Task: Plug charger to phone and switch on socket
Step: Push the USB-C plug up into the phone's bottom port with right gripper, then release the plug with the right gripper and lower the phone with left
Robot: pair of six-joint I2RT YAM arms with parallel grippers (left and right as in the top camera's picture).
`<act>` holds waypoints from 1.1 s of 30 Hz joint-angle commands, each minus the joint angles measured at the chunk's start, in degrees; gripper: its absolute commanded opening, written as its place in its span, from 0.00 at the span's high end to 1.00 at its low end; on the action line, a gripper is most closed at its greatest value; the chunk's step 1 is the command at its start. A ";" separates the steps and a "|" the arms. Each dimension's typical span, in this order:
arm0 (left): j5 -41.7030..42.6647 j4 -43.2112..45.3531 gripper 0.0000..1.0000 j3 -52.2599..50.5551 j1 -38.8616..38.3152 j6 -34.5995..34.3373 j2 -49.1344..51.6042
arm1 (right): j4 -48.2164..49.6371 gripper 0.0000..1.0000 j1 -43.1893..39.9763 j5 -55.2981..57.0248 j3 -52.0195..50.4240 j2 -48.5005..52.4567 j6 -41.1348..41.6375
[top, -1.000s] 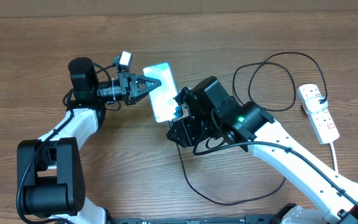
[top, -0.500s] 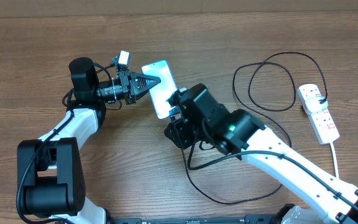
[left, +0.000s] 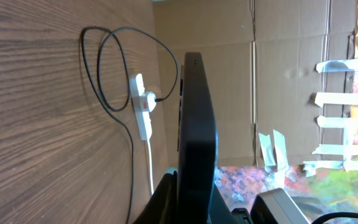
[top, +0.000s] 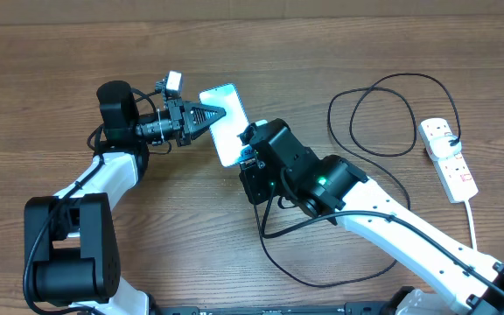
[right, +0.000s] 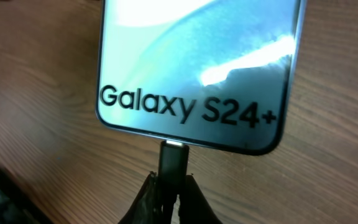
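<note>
- Right gripper (right: pixel 169 182) has its black fingers pinched together on the small black connector tip (right: pixel 173 158) of the long thin black charger cable (top: pixel 383 118), with the plug's silver end pointing out of the grip toward the phone
- Left gripper (top: pixel 210 115) is clamped across the slim rectangular phone with the bright light-blue screen (top: pixel 227 103), holding it by its front and back faces near the far end
- In the right wrist view the phone (right: pixel 197 62) lies dead ahead of the connector tip, and its "Galaxy S24+" end is the nearer one; the silver end meets the middle of that short bottom edge, though whether it is seated in the port I cannot tell
- The phone's long axis runs in line with the plug, so the push judged to come next goes along that axis, against the left gripper's hold
- Well apart, toward the right arm's side, lies the white oblong power strip (top: pixel 449 157) with red switches; the right gripper is the nearer one to it
</note>
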 commanded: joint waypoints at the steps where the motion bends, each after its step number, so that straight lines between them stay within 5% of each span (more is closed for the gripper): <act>1: 1.57 0.42 0.96 1.01 -0.83 1.79 0.17 | 1.20 0.96 0.02 1.11 -0.33 1.05 0.11; 13: 7.63 0.37 0.96 0.98 -3.54 9.49 0.17 | 7.13 0.96 -0.15 3.85 1.75 1.05 -2.10; 33: 11.63 0.17 0.96 0.94 -4.74 11.58 0.17 | 6.71 0.96 -1.40 5.55 8.92 1.03 -4.44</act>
